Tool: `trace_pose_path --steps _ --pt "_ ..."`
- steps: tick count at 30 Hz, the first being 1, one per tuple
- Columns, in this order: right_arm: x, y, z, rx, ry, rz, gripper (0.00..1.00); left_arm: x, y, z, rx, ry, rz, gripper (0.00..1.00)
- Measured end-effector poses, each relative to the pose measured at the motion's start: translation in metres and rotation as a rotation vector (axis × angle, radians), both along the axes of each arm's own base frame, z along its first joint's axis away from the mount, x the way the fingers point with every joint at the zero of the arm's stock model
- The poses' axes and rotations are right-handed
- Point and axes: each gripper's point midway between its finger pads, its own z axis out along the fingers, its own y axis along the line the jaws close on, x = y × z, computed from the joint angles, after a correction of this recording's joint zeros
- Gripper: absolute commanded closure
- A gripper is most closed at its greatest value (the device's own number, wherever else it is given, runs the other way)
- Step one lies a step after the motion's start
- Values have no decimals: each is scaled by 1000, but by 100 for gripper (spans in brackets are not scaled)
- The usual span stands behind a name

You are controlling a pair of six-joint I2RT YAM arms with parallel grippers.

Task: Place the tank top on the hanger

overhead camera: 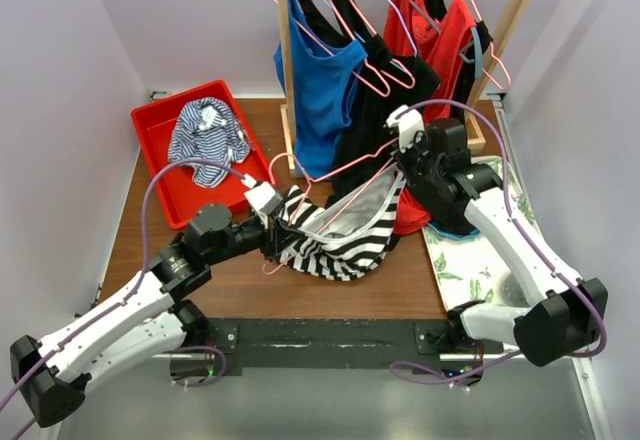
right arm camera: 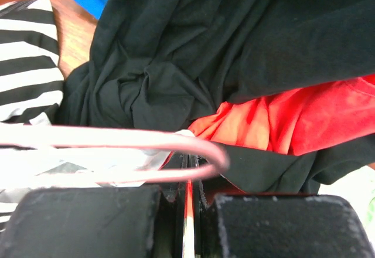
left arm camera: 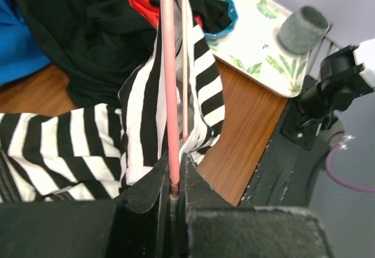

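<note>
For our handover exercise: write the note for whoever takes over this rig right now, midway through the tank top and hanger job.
Left end effector: shut on the hanger wire.
Right end effector: shut at the hanger's curved corner.
Tank top: slung on the hanger between the two end effectors.
Done: top gathered onto the wire.
Left: probably seat both straps properly; cannot tell whether they sit yet.
</note>
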Motion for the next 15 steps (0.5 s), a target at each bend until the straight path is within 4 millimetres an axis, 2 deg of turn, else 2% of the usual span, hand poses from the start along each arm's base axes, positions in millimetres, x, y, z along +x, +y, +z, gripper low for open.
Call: trace_pose_path --steps 7,15 --pt "1 -10 18 42 11 -15 100 8 3 -3 101 -44 -5 100" --pt "-1 -21 19 73 43 -25 100 16 10 2 157 -99 16 100"
